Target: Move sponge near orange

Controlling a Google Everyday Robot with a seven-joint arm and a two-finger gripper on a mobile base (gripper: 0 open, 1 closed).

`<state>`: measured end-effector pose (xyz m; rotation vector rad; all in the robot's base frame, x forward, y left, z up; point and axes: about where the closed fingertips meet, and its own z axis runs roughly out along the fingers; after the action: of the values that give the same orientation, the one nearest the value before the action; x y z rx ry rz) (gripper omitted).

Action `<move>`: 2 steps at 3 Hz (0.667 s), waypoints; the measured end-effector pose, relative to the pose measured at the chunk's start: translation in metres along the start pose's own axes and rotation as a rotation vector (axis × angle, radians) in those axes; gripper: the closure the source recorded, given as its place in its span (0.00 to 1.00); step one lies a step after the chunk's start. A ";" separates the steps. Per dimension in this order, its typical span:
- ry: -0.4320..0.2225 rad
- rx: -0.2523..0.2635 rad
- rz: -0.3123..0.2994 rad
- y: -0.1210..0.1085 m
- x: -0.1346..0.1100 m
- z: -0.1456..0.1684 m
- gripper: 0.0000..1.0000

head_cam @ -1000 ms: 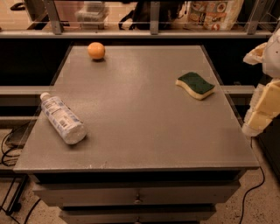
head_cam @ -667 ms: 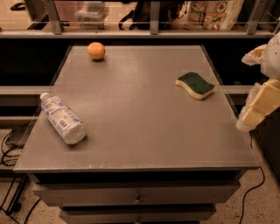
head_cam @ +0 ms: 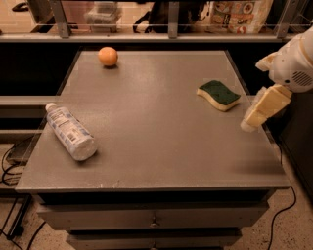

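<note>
The sponge (head_cam: 219, 94), dark green on top with pale yellow foam below, lies flat on the right side of the grey table (head_cam: 156, 132). The orange (head_cam: 108, 56) sits near the table's far left corner, well apart from the sponge. My gripper (head_cam: 249, 124) hangs over the table's right edge, a short way to the right of the sponge and nearer the front, not touching it. It holds nothing that I can see.
A clear plastic water bottle (head_cam: 70, 131) lies on its side near the table's left edge. A shelf with railing and packaged goods (head_cam: 239, 14) runs behind the table. Drawers (head_cam: 154, 222) sit under the front edge. Cables lie on the floor at the left.
My gripper has moved left, from beyond the table's right edge to over it, closer to the sponge. The sponge, orange and bottle have not moved.
</note>
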<state>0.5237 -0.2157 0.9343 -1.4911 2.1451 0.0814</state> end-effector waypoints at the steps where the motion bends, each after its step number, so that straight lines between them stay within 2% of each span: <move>1: -0.035 -0.055 0.019 -0.024 -0.007 0.029 0.00; 2: -0.042 -0.064 0.022 -0.030 -0.008 0.033 0.00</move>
<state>0.5650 -0.2095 0.9171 -1.4885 2.1435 0.1893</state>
